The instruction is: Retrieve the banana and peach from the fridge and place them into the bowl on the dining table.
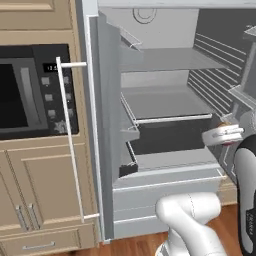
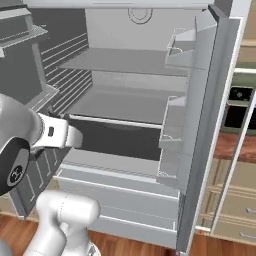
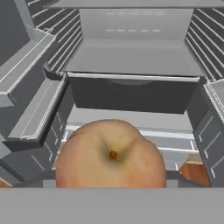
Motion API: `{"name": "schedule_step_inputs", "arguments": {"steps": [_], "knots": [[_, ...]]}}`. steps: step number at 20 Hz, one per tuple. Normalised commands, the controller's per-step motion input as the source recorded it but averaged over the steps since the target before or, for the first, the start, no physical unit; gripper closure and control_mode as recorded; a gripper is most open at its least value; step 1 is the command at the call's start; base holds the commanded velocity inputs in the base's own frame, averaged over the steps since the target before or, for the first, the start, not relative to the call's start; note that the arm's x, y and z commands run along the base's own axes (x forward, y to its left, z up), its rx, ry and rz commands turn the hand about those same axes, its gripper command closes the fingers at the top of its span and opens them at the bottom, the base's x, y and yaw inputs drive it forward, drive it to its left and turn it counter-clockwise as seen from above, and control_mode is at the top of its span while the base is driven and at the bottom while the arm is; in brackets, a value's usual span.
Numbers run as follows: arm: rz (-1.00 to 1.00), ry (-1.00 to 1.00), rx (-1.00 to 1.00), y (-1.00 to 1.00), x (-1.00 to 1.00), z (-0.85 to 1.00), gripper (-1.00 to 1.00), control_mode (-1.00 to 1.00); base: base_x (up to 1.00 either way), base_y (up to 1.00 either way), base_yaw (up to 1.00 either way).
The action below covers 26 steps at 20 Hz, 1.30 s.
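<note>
- Hand view: the peach [image 3: 111, 155] sits right up against the camera, a plump round fruit, pale orange-pink with a yellower blush around a small dark orange dimple and a soft crease running up from it. It hangs in front of the open fridge [image 3: 131, 57], level with the dark drawer front, and rests on no shelf.
- The jaws stand wide and are pinching the peach between them (the fruit hides their tips, so the contact itself cannot be seen).
- Behind the fruit the fridge's grey shelves and ribbed side walls run back, with door bins at either side.
- Left base view: the arm [image 1: 247, 195] rises at the lower right, its dark upper link upright, with a white elbow bulging low in the middle. The white wrist reaches leftwards into the fridge's mouth at mid-shelf height, and slivers of orange show beside it.
- The fridge's left door [image 1: 107, 125] is swung open, its long white handle [image 1: 70, 140] crossing the black oven [image 1: 30, 90] set in tan cabinets [image 1: 40, 185].
- Right base view: the arm comes in from the left edge, its forearm roughly level and the wrist pointing right towards the dark drawer. The right door [image 2: 210, 125] stands open with its bins facing in.
</note>
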Motion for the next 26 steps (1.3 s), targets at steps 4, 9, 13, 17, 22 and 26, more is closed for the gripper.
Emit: {"name": "schedule_step_inputs", "arguments": {"steps": [4,9,13,17,22,26], "knots": [[0.00,0.00,0.00,0.00,0.00,0.00,1.00,1.00,-1.00,0.00,0.00],[0.00,0.00,0.00,0.00,0.00,0.00,1.00,1.00,-1.00,0.00,0.00],[0.00,0.00,0.00,0.00,0.00,0.00,1.00,1.00,-1.00,0.00,0.00],[0.00,0.00,0.00,0.00,0.00,0.00,1.00,1.00,-1.00,0.00,0.00],[0.00,0.00,0.00,0.00,0.00,0.00,1.00,1.00,-1.00,-0.04,0.00],[0.00,0.00,0.00,0.00,0.00,0.00,1.00,1.00,-1.00,-0.19,0.00]]}}
